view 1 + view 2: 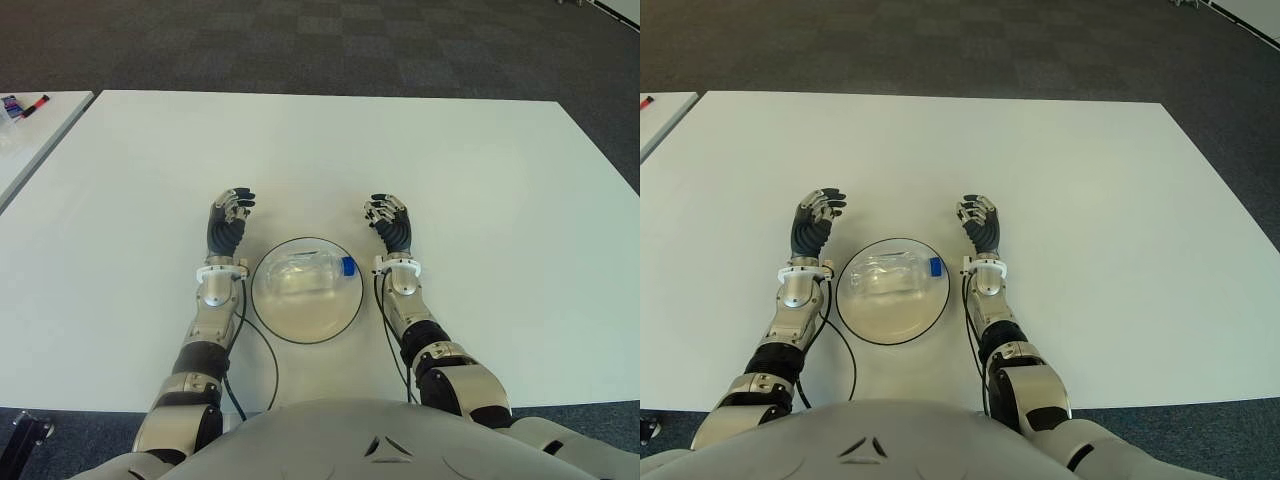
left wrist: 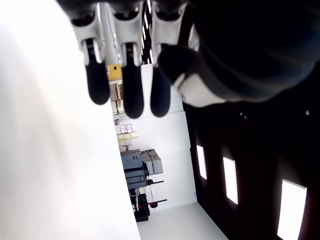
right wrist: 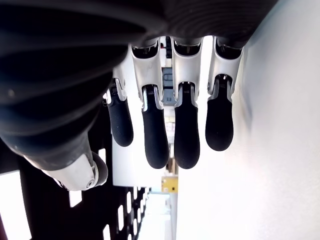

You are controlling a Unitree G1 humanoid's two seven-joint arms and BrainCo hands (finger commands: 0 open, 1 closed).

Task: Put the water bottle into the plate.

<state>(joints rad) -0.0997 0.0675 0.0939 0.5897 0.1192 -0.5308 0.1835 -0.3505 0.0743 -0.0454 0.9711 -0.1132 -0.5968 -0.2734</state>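
A clear water bottle with a blue cap lies on its side inside the transparent round plate, cap toward my right. My left hand shows on the white table just left of the plate, fingers relaxed and holding nothing. My right hand shows just right of the plate, fingers likewise loose and empty. In the wrist views the left fingers and the right fingers hang free with nothing between them.
The white table stretches wide around the plate. A second white table stands at the far left with small items on it, a red marker among them. Dark carpet lies beyond the far edge.
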